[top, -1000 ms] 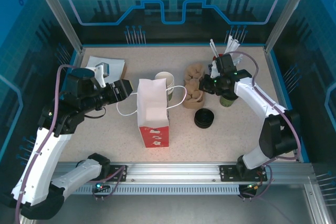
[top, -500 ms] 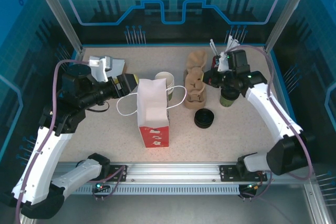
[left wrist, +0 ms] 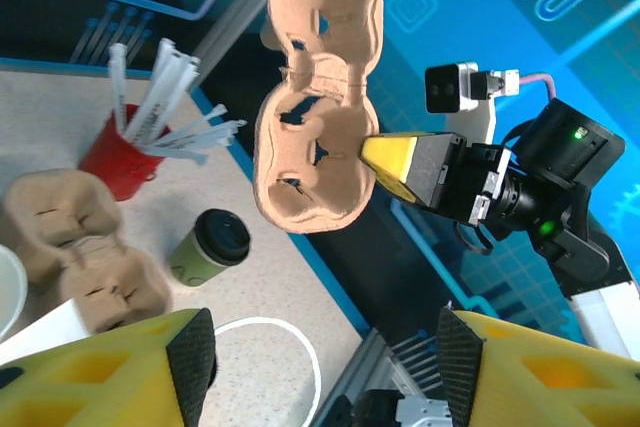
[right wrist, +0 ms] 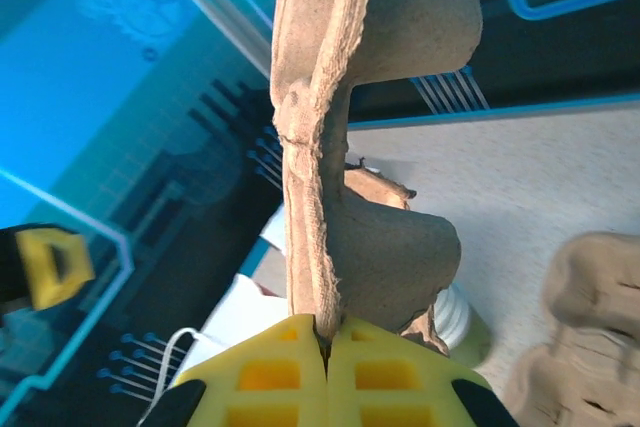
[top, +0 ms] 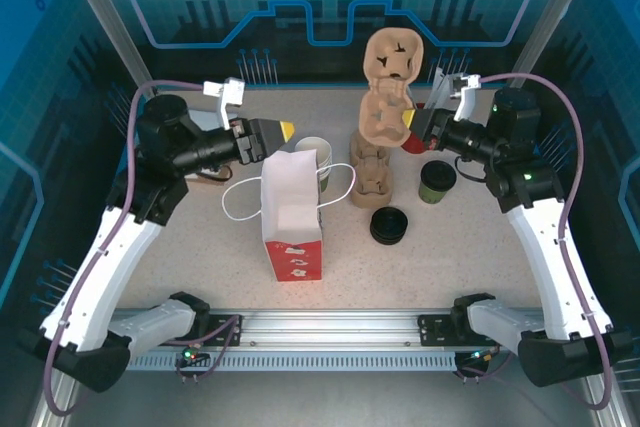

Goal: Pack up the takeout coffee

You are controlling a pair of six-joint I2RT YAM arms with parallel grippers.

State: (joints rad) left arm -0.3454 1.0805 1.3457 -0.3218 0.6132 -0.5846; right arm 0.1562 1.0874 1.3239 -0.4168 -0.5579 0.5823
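The takeout coffee (top: 437, 181), a green cup with a black lid, stands on the table right of centre; it is also in the left wrist view (left wrist: 210, 245). My right gripper (top: 412, 127) is shut on the edge of a brown pulp cup carrier (top: 390, 82), holding it upright in the air above the table. In the right wrist view the yellow fingertips (right wrist: 325, 332) pinch the carrier's rim (right wrist: 385, 247). My left gripper (top: 275, 134) hovers open above the top of the white paper bag (top: 292, 209), and nothing sits between its pads (left wrist: 190, 367).
A stack of pulp carriers (top: 372, 175) lies beside the coffee. Black lids (top: 389, 225) are stacked in front of it. Lidless cups (top: 313, 152) stand behind the bag. A red cup of straws (left wrist: 120, 147) is at the back right. The bag's handle loops (top: 240, 209) stick out from its sides.
The right arm has lifted one carrier off the stack and raised it high. The left gripper has moved back and to the right, over the bag's top.
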